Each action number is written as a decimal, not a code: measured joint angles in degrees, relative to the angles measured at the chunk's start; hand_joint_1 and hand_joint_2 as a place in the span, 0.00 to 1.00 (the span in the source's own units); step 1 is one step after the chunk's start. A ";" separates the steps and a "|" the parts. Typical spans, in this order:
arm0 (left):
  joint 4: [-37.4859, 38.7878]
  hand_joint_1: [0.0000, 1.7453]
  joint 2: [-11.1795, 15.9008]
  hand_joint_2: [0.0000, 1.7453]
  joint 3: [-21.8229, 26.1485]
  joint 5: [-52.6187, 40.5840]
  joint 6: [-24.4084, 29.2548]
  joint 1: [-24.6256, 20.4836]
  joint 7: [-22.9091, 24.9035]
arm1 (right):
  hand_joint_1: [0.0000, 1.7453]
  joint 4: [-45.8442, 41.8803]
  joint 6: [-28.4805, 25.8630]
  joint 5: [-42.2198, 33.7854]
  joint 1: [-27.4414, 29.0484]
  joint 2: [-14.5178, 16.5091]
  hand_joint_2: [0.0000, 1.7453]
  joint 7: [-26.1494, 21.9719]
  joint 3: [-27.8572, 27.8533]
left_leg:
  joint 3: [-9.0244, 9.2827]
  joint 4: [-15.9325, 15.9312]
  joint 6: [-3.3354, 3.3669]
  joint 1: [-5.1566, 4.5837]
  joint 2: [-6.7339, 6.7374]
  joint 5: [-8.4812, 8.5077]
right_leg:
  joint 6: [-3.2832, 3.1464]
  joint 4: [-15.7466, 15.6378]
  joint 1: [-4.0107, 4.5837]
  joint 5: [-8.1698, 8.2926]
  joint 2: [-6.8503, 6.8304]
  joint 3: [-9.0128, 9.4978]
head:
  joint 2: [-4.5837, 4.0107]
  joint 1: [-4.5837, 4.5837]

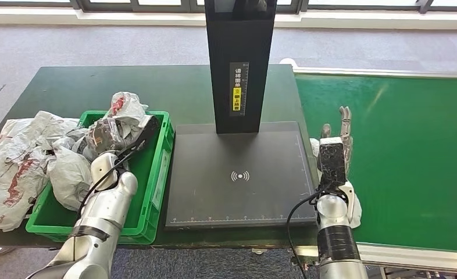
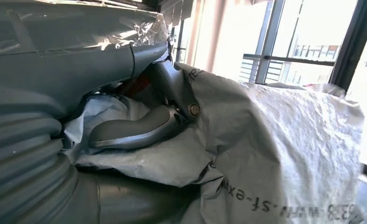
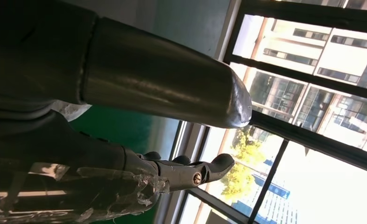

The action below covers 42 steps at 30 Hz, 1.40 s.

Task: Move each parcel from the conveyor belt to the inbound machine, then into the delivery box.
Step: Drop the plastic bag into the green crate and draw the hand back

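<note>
A crumpled grey parcel (image 1: 118, 119) with red print sits in my left hand (image 1: 139, 136), held over the green delivery box (image 1: 159, 174). In the left wrist view the thumb and a finger (image 2: 139, 130) press into the grey bag (image 2: 275, 154). My right hand (image 1: 336, 145) stands at the near left edge of the green conveyor belt (image 1: 400, 151), beside the black inbound machine's platform (image 1: 238, 174). Its fingers point straight out and hold nothing. The right wrist view shows the thumb (image 3: 163, 88) and the fingers (image 3: 186, 170) apart, with only the green belt and windows between them.
Several more grey parcels fill the box and spill over its left side onto the dark table (image 1: 17, 163). The machine's black column (image 1: 238, 58) rises behind the platform. Something white (image 1: 355, 209) lies under my right wrist.
</note>
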 joint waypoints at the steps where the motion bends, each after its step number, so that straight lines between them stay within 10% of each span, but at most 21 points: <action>1: 0.80 0.00 0.20 0.25 -0.07 0.01 0.57 -0.01 -0.21 | 0.00 -0.11 0.00 0.23 0.15 0.00 0.00 0.06 -0.23 | 0.00 0.00 0.00 0.00 0.00 0.00 | 0.00 0.00 0.01 0.00 0.00 0.00 | 0.00 0.00; 2: 1.34 0.00 0.33 0.00 -0.05 0.01 1.34 -0.01 -0.72 | 0.00 -0.17 -0.22 0.55 0.29 0.00 0.00 0.18 -0.42 | -0.01 -0.01 -0.01 0.00 -0.01 -0.01 | 0.00 0.00 0.02 0.00 0.00 -0.01 | 0.00 0.00; 9: -2.26 0.00 -0.74 0.00 1.05 5.53 4.88 1.82 -12.36 | 0.00 2.06 -12.21 10.53 -0.66 -0.45 0.00 4.16 -3.00 | -0.02 -0.02 -0.01 0.01 -0.03 -0.01 | -0.01 0.00 0.02 -0.02 0.00 -0.01 | 0.01 0.01; 17: -26.03 0.00 -7.71 0.00 3.47 28.14 5.11 9.82 -37.35 | 0.00 12.14 -23.59 20.14 -4.04 -3.37 0.00 8.60 -7.91 | -0.07 0.02 0.10 -0.03 -0.05 -0.09 | 0.02 -0.02 -0.07 -0.03 -0.03 0.01 | -0.01 0.02; 31: -40.94 0.00 -10.68 0.00 3.48 35.93 5.11 14.77 -41.76 | 0.00 18.83 -25.05 21.13 -5.72 -5.46 0.00 9.16 -10.80 | -0.02 0.00 0.06 -0.03 -0.03 -0.07 | 0.00 -0.01 0.00 -0.04 -0.02 0.00 | 0.00 0.00; 38: -48.62 0.00 -10.28 0.00 -5.80 50.77 5.11 18.81 -45.79 | 0.00 24.52 -26.03 32.15 -6.49 -8.51 0.00 15.74 -15.63 | -0.16 0.02 0.10 -0.02 -0.37 -0.09 | 0.05 -0.03 -0.06 -0.10 -0.35 0.06 | -0.01 0.01; 41: -49.55 0.00 -9.85 0.75 -9.37 53.73 4.90 19.35 -46.84 | 0.00 28.82 -21.83 37.03 -8.11 -9.83 0.00 21.09 -16.81 | -0.14 0.03 0.14 -0.04 -0.32 -0.12 | 0.06 -0.03 -0.10 -0.09 -0.31 0.06 | -0.01 0.01; 42: -49.77 0.00 -9.67 1.00 -10.28 55.63 4.31 19.72 -47.64 | 0.00 30.26 -18.95 37.96 -8.65 -10.21 0.25 22.43 -17.04 | -0.12 0.03 0.14 -0.05 -0.29 -0.12 | 0.07 -0.03 -0.10 -0.09 -0.28 0.05 | -0.01 0.01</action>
